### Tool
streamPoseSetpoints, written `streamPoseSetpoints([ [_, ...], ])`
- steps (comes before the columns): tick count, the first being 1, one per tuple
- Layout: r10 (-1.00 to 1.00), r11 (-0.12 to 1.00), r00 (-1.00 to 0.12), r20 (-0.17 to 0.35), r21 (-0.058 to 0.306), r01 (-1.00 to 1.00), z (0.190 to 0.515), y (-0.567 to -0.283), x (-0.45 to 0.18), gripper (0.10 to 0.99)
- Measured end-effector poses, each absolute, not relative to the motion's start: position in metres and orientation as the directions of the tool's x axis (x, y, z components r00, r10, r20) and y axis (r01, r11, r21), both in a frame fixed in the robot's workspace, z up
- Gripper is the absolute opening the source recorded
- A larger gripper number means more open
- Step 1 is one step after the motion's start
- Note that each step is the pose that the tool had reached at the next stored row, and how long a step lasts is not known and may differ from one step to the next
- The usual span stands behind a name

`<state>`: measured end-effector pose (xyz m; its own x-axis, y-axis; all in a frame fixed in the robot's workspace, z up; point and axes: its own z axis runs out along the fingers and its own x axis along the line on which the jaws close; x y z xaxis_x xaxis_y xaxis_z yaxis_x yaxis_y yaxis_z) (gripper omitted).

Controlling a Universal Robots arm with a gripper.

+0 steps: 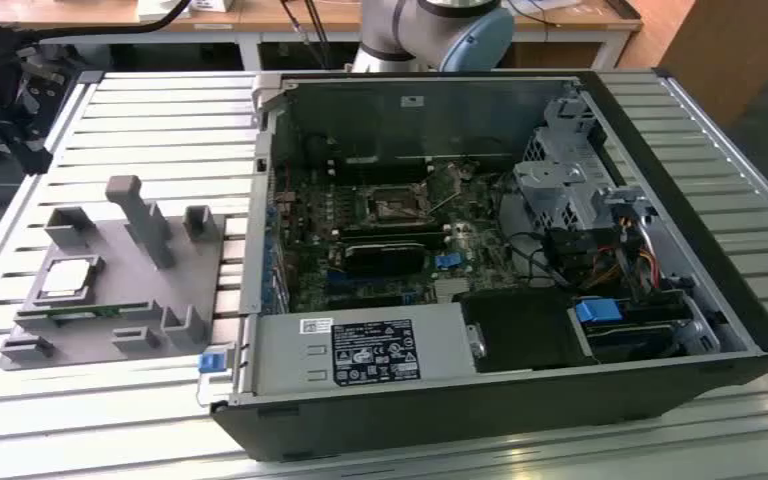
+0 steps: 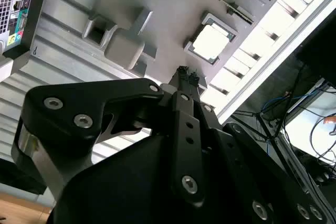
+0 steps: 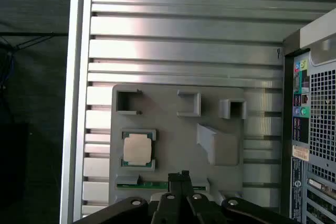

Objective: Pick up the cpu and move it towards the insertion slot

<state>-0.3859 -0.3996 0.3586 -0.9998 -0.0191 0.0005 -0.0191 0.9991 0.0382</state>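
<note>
The gripper (image 2: 187, 73), jaws pressed together and holding nothing, hangs over the slatted table (image 3: 184, 51). The cpu (image 2: 210, 43) lies untouched just ahead of the jaw tips, seated in a recess of the grey fixture (image 2: 157, 3). The insertion slot (image 1: 391, 207) sits well away from the jaws, inside the open computer case (image 1: 491, 420).

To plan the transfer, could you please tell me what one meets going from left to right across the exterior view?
cpu → insertion slot → metal drive cage
</note>
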Motion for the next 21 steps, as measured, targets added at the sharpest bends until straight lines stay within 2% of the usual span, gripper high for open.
streamPoseSetpoints([
  [21, -0.019, 0.999, -1.000, 0.001, 0.038, -0.019, 0.358, -0.400, -0.401, 0.106],
])
